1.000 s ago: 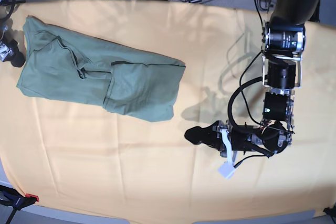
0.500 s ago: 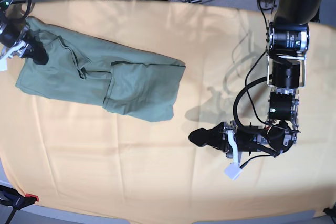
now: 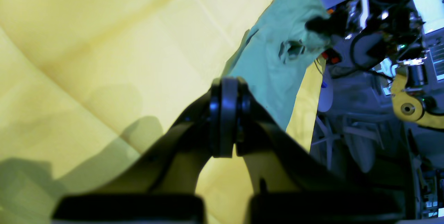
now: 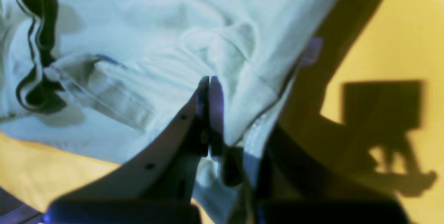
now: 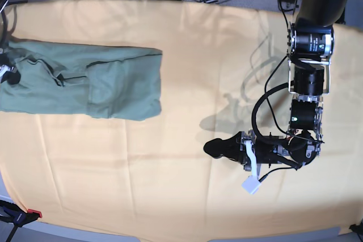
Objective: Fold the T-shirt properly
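One T-shirt (image 5: 79,80), one yellow cloth (image 5: 181,196), two grippers.

The T-shirt lies in the upper left of the base view as a long folded band, its long axis running left to right across the frame, its left end reaching the frame's left edge and its right end stopping short of centre. The right gripper (image 4: 209,88) sits at that left end; in the right wrist view its jaws are pressed together, pinching a fold of the shirt fabric. The left gripper (image 5: 218,148) hovers over bare yellow cloth in the lower right of the base view, well apart from the shirt, its fingers pressed together on nothing in the left wrist view.
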Tool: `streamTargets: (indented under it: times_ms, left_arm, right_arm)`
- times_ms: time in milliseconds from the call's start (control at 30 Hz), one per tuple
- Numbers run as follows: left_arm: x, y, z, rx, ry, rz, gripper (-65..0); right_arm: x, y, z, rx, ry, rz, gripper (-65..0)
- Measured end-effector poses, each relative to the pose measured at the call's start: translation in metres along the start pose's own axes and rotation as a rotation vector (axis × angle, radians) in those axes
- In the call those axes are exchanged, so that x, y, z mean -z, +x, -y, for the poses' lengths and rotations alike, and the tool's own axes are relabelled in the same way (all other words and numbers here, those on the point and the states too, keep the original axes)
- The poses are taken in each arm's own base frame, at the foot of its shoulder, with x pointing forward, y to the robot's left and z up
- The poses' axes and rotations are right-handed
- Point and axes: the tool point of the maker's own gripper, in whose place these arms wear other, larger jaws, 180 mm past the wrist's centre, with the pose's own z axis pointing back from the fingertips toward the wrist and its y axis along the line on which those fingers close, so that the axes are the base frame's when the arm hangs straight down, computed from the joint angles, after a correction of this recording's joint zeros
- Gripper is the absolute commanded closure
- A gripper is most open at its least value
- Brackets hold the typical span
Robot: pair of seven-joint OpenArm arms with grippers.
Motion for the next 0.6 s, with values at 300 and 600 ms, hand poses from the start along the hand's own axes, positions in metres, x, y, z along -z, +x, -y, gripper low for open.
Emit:
streamTargets:
  times_ms: [300,600]
  left_arm:
    - [0.0,-0.005,0.0,0.027,-0.004,-0.004,0.0]
    - [0.001,-0.008,-0.001,0.021,-0.004,-0.007,0.0]
  right_arm:
    - [-0.036,0.042,-0.1,-0.3,0.227,0.182,0.0]
    - [-0.039,0.028,-0.196,-0.282,0.494,0.333,0.0]
